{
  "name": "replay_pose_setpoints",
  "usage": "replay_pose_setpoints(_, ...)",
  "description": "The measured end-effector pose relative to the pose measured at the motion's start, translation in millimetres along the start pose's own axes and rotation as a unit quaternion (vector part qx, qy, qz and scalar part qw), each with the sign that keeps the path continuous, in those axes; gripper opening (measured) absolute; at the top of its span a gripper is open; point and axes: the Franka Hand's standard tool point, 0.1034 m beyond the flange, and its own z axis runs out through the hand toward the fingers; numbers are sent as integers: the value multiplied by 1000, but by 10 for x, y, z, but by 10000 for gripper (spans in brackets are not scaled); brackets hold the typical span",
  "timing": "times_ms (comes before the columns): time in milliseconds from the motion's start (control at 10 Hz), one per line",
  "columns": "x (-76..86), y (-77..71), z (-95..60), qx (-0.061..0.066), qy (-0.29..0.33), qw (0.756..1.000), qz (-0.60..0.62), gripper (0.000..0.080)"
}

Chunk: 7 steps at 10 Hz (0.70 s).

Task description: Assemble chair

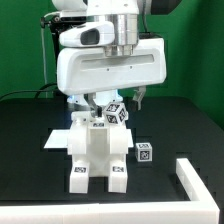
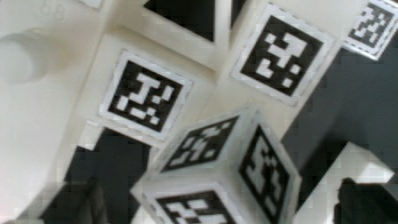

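**Over the black table, the gripper sits low over the chair**

At the middle of the table [image 1: 30, 185], the chair [image 1: 98, 150] stands as a chunky white stack of bars. Its two lower ends rest on the surface, and each shows a square tag toward the camera. On top of the stack a small tagged cube [image 1: 113, 113] lies tilted, with its marker faces turned up and outward. The gripper [image 1: 118, 100] hangs directly above it, with its broad white body above the top of the stack. One dark fingertip [image 1: 140, 98] shows on each side of the cube in the exterior view. The jaws are open and do not clamp the cube.

The wrist view is filled with tags at close range. A tilted white piece [image 2: 222, 165] with markers on several faces lies against larger tagged white surfaces, with dark gaps beside it.

A low white L-shaped wall [image 1: 195, 178] forms a corner at the exterior view's lower right. A loose tagged block [image 1: 145, 152] lies on the table between the wall and the chair, near the chair's foot and apart from the wall. A flat white piece [image 1: 58, 140] lies on the table behind the stack, on the exterior view's left. Bare black surface runs down the table's left side.
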Motion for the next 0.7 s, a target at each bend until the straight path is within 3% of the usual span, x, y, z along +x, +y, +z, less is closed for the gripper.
replay_pose_setpoints(600,-9,14,1,-3,-2,999,-41,640)
replay_pose_setpoints(700,-13,17,3,-3,-2,999,-40,481)
